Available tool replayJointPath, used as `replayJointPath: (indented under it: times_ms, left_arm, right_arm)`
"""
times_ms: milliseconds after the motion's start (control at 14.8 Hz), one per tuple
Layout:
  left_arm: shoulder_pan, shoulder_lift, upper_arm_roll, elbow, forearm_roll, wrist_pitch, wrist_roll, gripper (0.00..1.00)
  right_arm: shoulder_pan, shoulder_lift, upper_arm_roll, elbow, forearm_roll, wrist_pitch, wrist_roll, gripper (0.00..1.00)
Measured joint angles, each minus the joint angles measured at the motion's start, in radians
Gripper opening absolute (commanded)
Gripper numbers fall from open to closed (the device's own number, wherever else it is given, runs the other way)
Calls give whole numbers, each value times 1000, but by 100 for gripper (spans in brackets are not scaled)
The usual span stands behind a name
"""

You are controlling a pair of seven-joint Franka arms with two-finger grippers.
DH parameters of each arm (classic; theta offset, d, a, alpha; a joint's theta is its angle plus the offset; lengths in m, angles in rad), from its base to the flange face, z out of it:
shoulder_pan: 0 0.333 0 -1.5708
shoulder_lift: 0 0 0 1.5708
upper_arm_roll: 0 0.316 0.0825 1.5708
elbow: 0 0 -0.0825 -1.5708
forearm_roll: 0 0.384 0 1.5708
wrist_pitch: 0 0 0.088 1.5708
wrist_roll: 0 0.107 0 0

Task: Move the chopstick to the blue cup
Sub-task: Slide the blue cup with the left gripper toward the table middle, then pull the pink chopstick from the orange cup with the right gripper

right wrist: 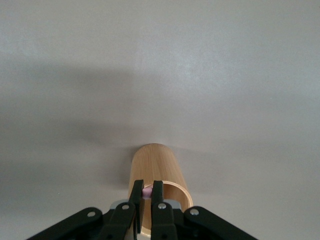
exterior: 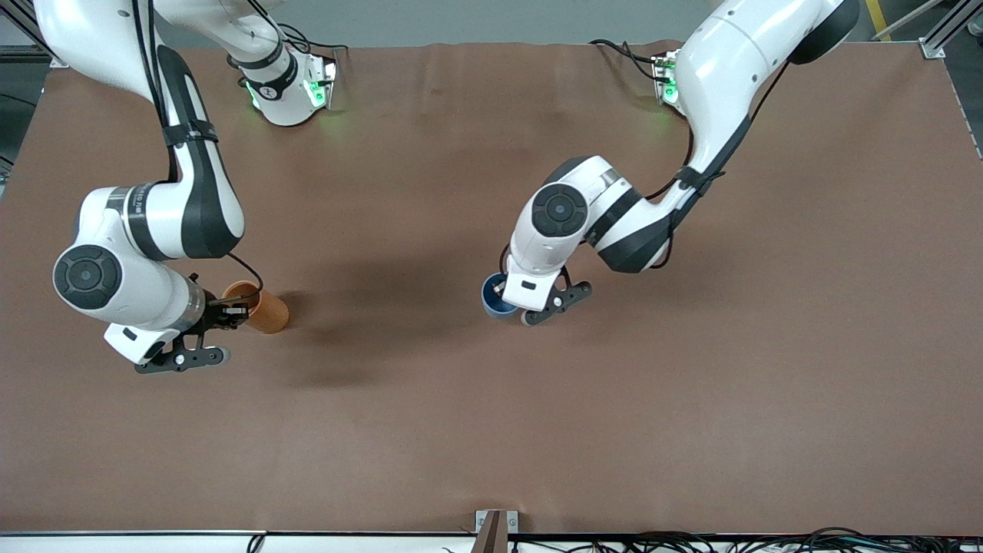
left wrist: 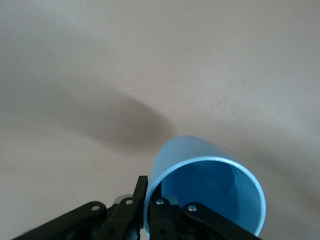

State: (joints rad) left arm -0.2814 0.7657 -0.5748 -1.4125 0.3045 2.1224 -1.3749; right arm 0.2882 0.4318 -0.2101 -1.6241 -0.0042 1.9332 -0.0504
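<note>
The blue cup (exterior: pixel 491 296) (left wrist: pixel 210 195) is near the table's middle, mostly covered by the left arm's hand in the front view. My left gripper (left wrist: pixel 148 187) is shut on its wall at the rim, one finger inside and one outside. Toward the right arm's end stands the orange-brown cup (exterior: pixel 261 309) (right wrist: pixel 155 167). My right gripper (exterior: pixel 229 309) (right wrist: pixel 148 190) is over that cup's rim, shut on the pink end of the chopstick (right wrist: pixel 148 191). The rest of the chopstick is hidden by the fingers and the cup.
The brown table cover (exterior: pixel 614 422) is bare around both cups. The two arm bases (exterior: pixel 292 92) (exterior: pixel 668 84) stand along the table's edge farthest from the front camera. A small bracket (exterior: pixel 495 530) sits at the nearest edge.
</note>
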Motion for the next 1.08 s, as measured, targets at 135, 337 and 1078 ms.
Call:
replayJointPath:
  times_ms: [135,337,1078]
  left_arm:
    - [-3,20,-11,2,7,5,-21,1]
    - [-20,38,-14,2,17,53,-46,1]
    - [-35,84,-17,2,123,66,-118,5]
  right_arm:
    - [0,-4,-2,16,0,-32,0,5]
    - [-1,-28,-7,44,0,-63,0,5]
    - [16,-156,5,173,1,-187,-1,4]
